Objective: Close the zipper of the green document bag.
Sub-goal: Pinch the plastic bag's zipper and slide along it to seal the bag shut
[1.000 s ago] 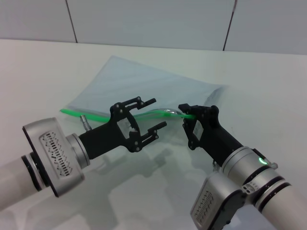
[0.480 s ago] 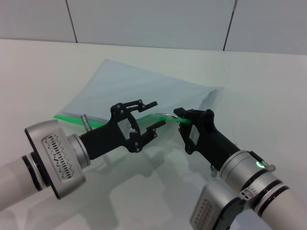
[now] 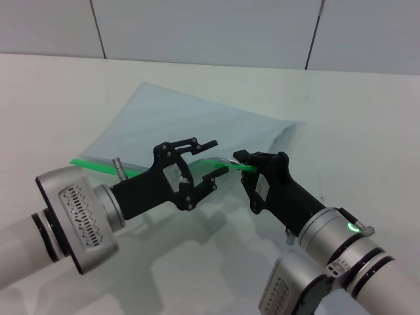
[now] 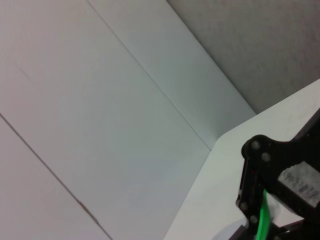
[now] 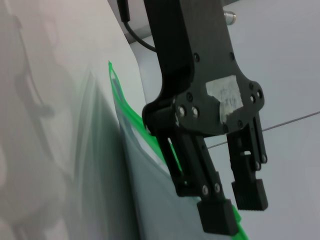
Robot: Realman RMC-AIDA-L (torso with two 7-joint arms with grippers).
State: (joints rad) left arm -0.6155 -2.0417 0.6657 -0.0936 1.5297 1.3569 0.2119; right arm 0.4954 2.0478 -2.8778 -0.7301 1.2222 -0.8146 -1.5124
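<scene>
We have the green document bag [image 3: 197, 121] with its near edge held up off the white table [image 3: 52, 98], its zipper [image 3: 98, 164] running along that edge. Our right gripper [image 3: 241, 161] is clamped on the strip's right end, lifting it slightly; our left gripper [image 3: 211, 159] straddles the strip just to its left, fingers apart. We judge the closing pull barely begun, most of the strip leftward remaining

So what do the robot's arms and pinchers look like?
Both arms are fat silver-grey tubes with black rings at the joints. The left arm has a grille of little slots on its end; the right arm has a small glowing green light. The left gripper and right gripper are black, skeleton-like linkages with small screws. The left gripper also carries a white sticker.
</scene>
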